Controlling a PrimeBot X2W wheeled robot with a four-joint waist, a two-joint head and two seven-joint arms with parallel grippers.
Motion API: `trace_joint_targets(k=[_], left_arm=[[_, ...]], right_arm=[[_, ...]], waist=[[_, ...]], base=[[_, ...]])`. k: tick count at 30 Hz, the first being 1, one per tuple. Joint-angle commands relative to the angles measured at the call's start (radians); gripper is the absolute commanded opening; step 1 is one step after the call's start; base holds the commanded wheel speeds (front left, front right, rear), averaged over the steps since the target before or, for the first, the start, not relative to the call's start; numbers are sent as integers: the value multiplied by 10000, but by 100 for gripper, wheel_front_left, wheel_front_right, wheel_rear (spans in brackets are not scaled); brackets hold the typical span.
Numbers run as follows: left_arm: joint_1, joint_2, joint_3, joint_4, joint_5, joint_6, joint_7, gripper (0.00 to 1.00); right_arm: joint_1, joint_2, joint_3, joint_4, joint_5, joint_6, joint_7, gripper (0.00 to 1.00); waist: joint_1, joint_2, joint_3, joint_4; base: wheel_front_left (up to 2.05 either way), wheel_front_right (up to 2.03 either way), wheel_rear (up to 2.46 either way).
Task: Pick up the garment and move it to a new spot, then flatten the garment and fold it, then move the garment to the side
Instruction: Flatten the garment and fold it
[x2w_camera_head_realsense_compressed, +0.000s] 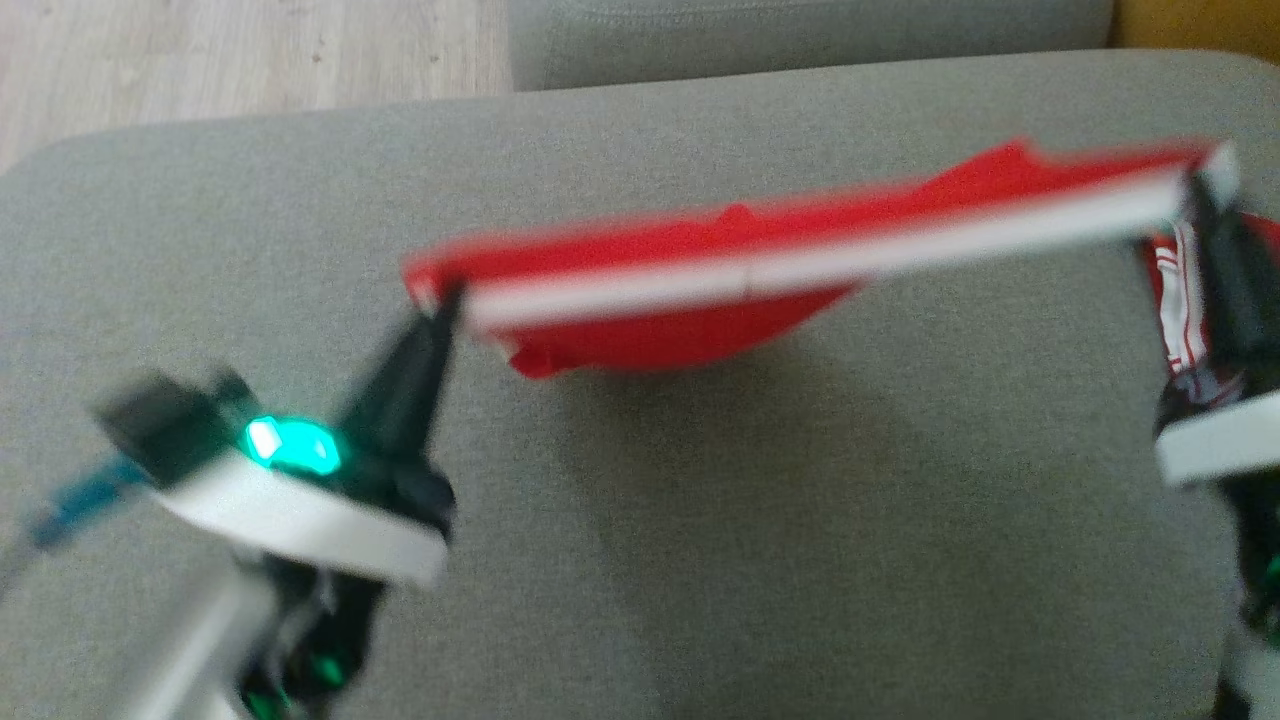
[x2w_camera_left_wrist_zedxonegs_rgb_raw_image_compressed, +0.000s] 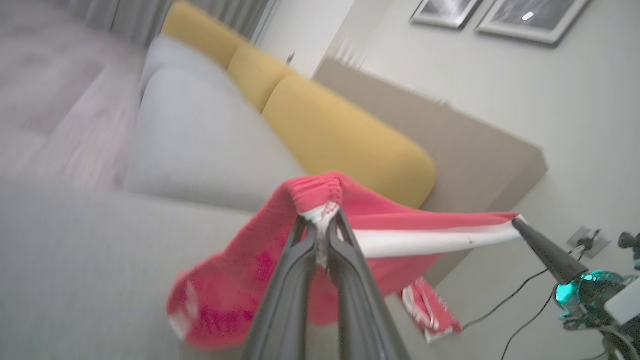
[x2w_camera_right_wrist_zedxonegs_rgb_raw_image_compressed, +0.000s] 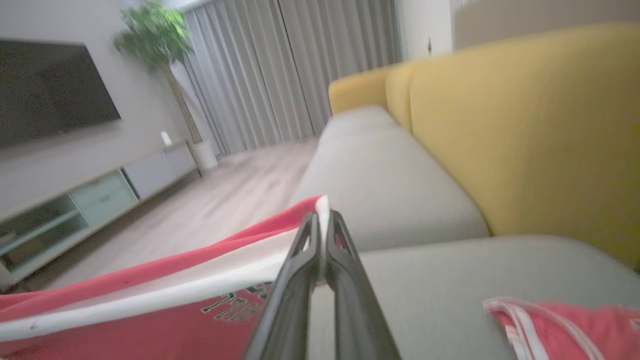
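A red garment (x2w_camera_head_realsense_compressed: 700, 240) with a white stripe hangs stretched above the grey sofa seat (x2w_camera_head_realsense_compressed: 700, 520). My left gripper (x2w_camera_head_realsense_compressed: 440, 300) is shut on its left corner, and my right gripper (x2w_camera_head_realsense_compressed: 1205, 185) is shut on its right corner. In the left wrist view my left gripper (x2w_camera_left_wrist_zedxonegs_rgb_raw_image_compressed: 324, 222) pinches the gathered red and white edge of the garment (x2w_camera_left_wrist_zedxonegs_rgb_raw_image_compressed: 400, 235), and the right gripper's dark fingers (x2w_camera_left_wrist_zedxonegs_rgb_raw_image_compressed: 545, 250) hold the far end. In the right wrist view my right gripper (x2w_camera_right_wrist_zedxonegs_rgb_raw_image_compressed: 322, 227) clamps the white-edged corner of the garment (x2w_camera_right_wrist_zedxonegs_rgb_raw_image_compressed: 150, 300). The cloth sags below the taut stripe.
Yellow back cushions (x2w_camera_right_wrist_zedxonegs_rgb_raw_image_compressed: 525, 140) line the sofa's far side. Pale wood floor (x2w_camera_head_realsense_compressed: 230, 60) lies past the seat's edge. A TV cabinet (x2w_camera_right_wrist_zedxonegs_rgb_raw_image_compressed: 75, 210), a plant (x2w_camera_right_wrist_zedxonegs_rgb_raw_image_compressed: 155, 35) and curtains (x2w_camera_right_wrist_zedxonegs_rgb_raw_image_compressed: 280, 70) stand across the room. Cables (x2w_camera_left_wrist_zedxonegs_rgb_raw_image_compressed: 520, 305) hang from a socket on the wall.
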Motion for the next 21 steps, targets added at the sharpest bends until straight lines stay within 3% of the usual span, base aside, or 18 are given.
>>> trace_joint_targets(k=[1, 4, 10, 16, 21], left_arm=[[-1060, 270, 819, -632, -75, 38, 15, 0], [-2439, 328, 1154, -1130, -146, 152, 462, 0], [-4423, 248, 865, -1045, -191, 323, 1644, 0], [-4979, -227, 851, 79, -177, 458, 1464, 0], [-5319, -527, 668, 1707, -379, 476, 1705, 0]], right_arm=[[-955, -110, 57, -619, -45, 65, -314, 0], [-2110, -161, 186, -830, -68, 65, -636, 0], [-3725, -360, 713, -606, 123, 65, -103, 0], [-4489, -427, 758, 329, 87, 65, -70, 0], [-5017, -303, 1170, 1998, 533, 65, 511, 0]], waist=[[-1, 0, -120, -22], [-1, 0, -243, -79], [-1, 0, -205, -214], [-1, 0, 90, -249], [-1, 0, 678, -404]], base=[[0, 0, 0], [0, 0, 0], [0, 0, 0], [0, 0, 0], [0, 0, 0]])
